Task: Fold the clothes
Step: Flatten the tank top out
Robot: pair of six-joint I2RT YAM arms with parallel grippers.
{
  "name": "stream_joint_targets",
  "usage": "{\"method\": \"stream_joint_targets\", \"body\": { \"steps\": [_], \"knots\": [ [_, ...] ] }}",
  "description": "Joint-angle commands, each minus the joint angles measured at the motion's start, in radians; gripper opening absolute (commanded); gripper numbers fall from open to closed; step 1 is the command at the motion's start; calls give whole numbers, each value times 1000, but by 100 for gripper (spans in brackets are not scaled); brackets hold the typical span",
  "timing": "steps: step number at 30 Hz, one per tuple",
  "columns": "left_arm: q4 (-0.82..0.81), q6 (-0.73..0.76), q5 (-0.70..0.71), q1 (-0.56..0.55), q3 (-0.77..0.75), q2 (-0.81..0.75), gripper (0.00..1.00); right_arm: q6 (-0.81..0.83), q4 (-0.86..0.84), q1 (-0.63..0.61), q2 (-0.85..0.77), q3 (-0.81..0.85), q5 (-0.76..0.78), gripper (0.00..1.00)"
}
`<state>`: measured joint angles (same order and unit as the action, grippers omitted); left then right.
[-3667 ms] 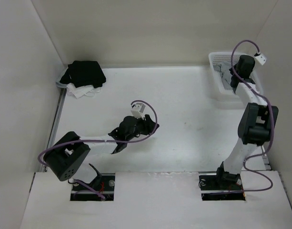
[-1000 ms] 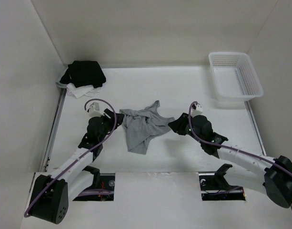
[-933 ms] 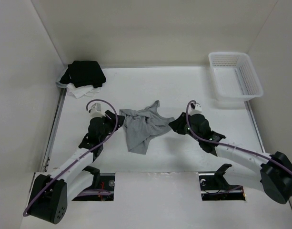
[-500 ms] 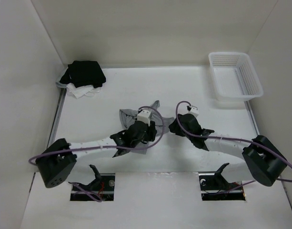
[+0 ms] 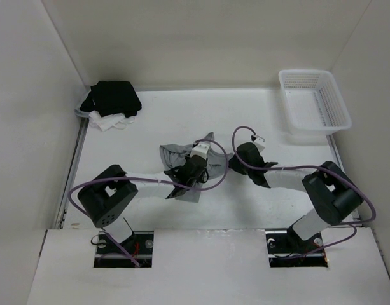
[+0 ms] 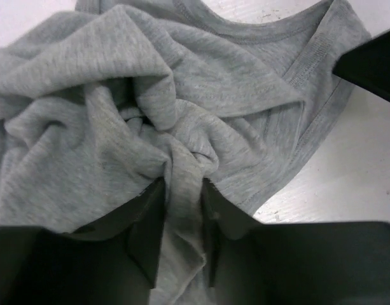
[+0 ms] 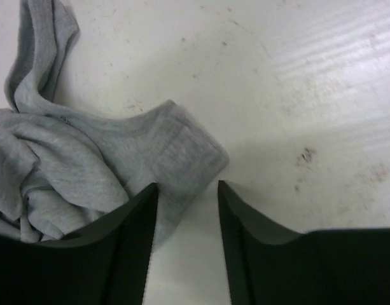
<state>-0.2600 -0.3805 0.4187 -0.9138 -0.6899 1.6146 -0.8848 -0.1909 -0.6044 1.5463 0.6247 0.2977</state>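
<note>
Grey knit clothes [image 6: 214, 95] lie crumpled at the tabletop [image 7: 309, 95] centre, soft and floppy, so I'd grab hems. Left tool [image 6: 181, 194] pinches a bunched ridge; right tool [image 7: 187, 190] straddles a hemmed corner, unclenched.

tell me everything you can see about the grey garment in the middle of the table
The grey garment is a plain light-grey soft knit with stitched hems. It lies crumpled and unfolded on the white table, near its middle. A bunched fold is pinched between the fingers of the left claw, with creases radiating from that spot. One hemmed corner lies flat on the table between the fingers of the open right claw.
</note>
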Motion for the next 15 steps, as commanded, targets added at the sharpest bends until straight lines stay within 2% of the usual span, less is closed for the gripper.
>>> {"method": "stream_joint_targets", "body": {
  "steps": [1, 3, 5, 9, 15],
  "knots": [
    [-65, 3, 11, 25, -14, -62, 18, 1, -53, 34, 76, 59, -58, 37],
    [-62, -44, -10, 57, 22, -146, 12, 3, -102, 56, 112, 78, -77, 17],
    [-68, -76, -44, 81, 62, -235, 11, 13, -155, 64, 97, 76, -74, 6],
    [-62, -155, -113, 152, 153, -457, 11, 84, -191, 61, -38, 78, -19, 3],
    [-50, -294, -218, 313, 263, -795, 10, 243, -69, 32, -336, 209, 24, 2]
  ]
}}
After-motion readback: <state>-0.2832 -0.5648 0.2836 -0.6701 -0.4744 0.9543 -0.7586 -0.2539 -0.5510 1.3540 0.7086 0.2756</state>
